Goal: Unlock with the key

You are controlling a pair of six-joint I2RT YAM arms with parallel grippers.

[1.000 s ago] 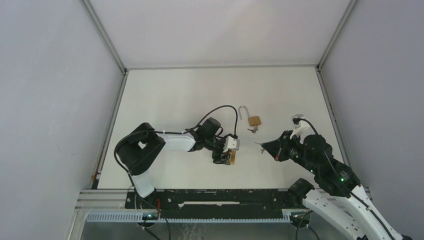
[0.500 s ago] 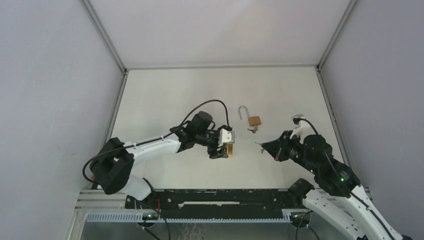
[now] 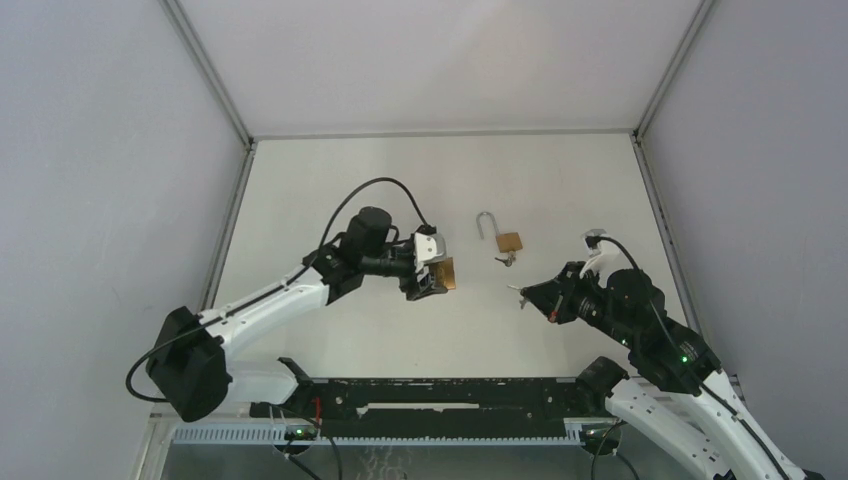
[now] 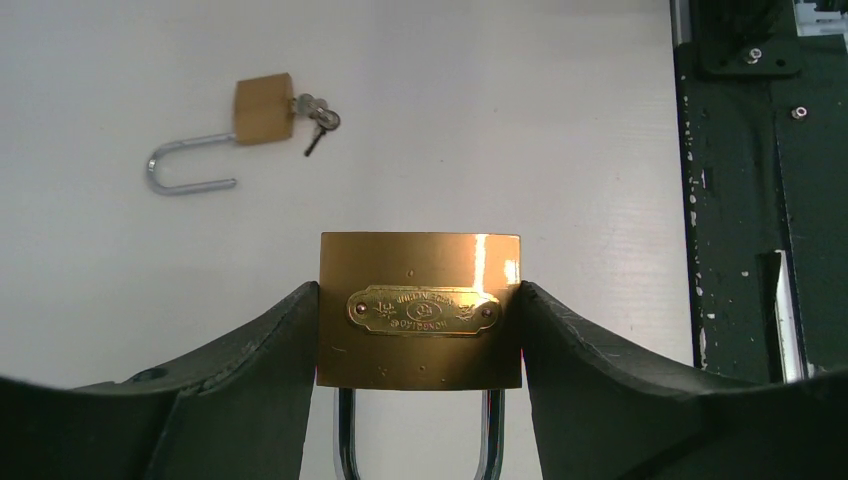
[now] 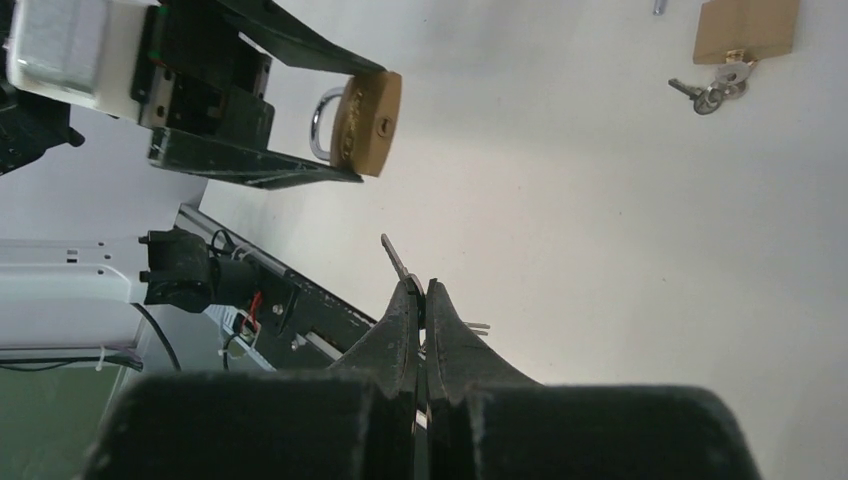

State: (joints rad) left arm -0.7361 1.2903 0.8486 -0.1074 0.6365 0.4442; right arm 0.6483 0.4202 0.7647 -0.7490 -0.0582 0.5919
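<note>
My left gripper (image 3: 432, 277) is shut on a brass padlock (image 4: 420, 310), gripping its body from both sides above the table, with the steel shackle (image 4: 345, 440) closed and pointing back toward the wrist. In the right wrist view the padlock (image 5: 366, 122) shows its keyhole face. My right gripper (image 5: 420, 290) is shut on a silver key (image 5: 397, 262), whose blade sticks out past the fingertips toward the padlock across a gap. In the top view the key (image 3: 518, 292) sits right of the padlock (image 3: 443, 273).
A second, smaller brass padlock (image 3: 508, 242) lies on the table farther back with its shackle (image 3: 484, 224) swung open and keys (image 3: 504, 260) in it. The same small padlock (image 4: 264, 110) appears in the left wrist view. A black rail (image 3: 440, 392) runs along the near edge.
The left arm has stretched out and carried the padlock up and to the left, away from the near edge. The right arm and its key have not moved.
</note>
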